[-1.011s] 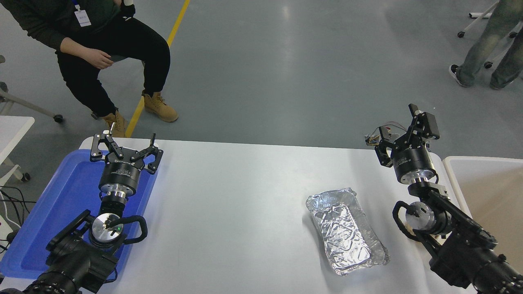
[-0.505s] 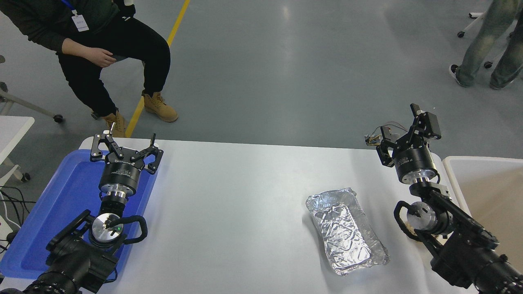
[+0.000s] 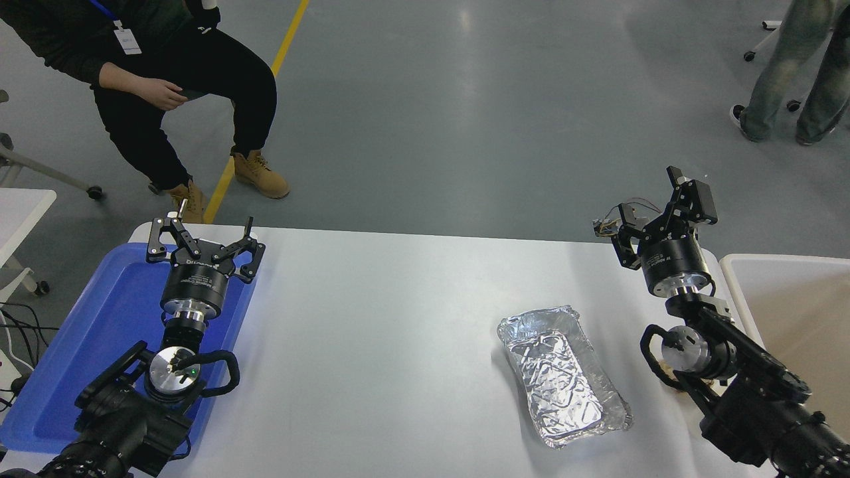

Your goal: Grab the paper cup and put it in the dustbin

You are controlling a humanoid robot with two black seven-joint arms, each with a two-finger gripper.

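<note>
A beige paper cup shows partly in the head view, mostly hidden behind my right arm. The dustbin (image 3: 732, 279), with a thick white rim and a beige inside, stands at the table's right edge, cut off by the picture. My right gripper (image 3: 656, 204) is open and empty. It sits over the table's far right corner, just left of the dustbin. My left gripper (image 3: 202, 234) is open and empty, parked over the blue tray at the lower left.
A silver foil tray (image 3: 561, 375) lies on the white table (image 3: 385, 318) right of centre, near my right arm. A flat blue plastic tray (image 3: 99, 332) lies at the left edge. A person sits beyond the far left corner; another stands at the top right.
My right gripper has barely moved. The left arm has not moved.
</note>
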